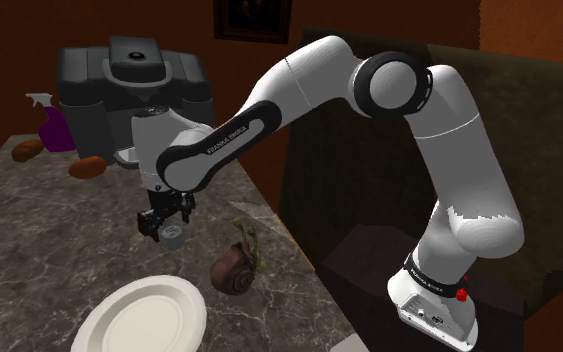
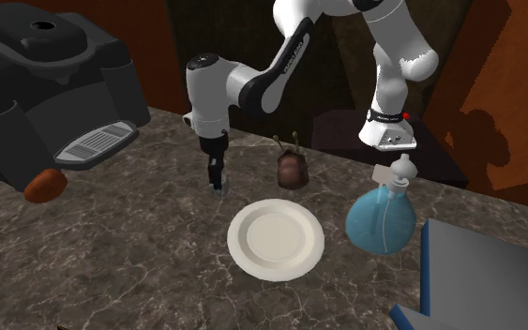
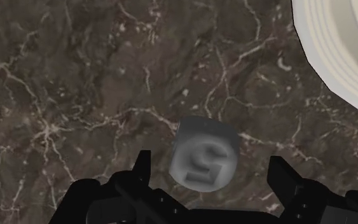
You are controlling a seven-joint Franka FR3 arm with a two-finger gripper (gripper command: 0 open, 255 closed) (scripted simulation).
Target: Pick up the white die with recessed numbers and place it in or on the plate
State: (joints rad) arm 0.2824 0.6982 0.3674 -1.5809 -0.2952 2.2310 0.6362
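gripper spread wide, fingers flanking the die without touching | die pale grey, on marble tabletop, lower left-of-centre in shoulder view | likely light, rigid, slick: pinch opposite flat faces mid-height | plate near, lower centre of second exterior view

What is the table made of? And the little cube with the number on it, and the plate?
The table looks like polished dark brown marble, because pale veins run all across it. The die is plain matte grey-white with rounded corners and a sunken number. It might be plastic, but that is hard to tell. The plate is smooth and cream-white with a raised rim, so it is perhaps ceramic.
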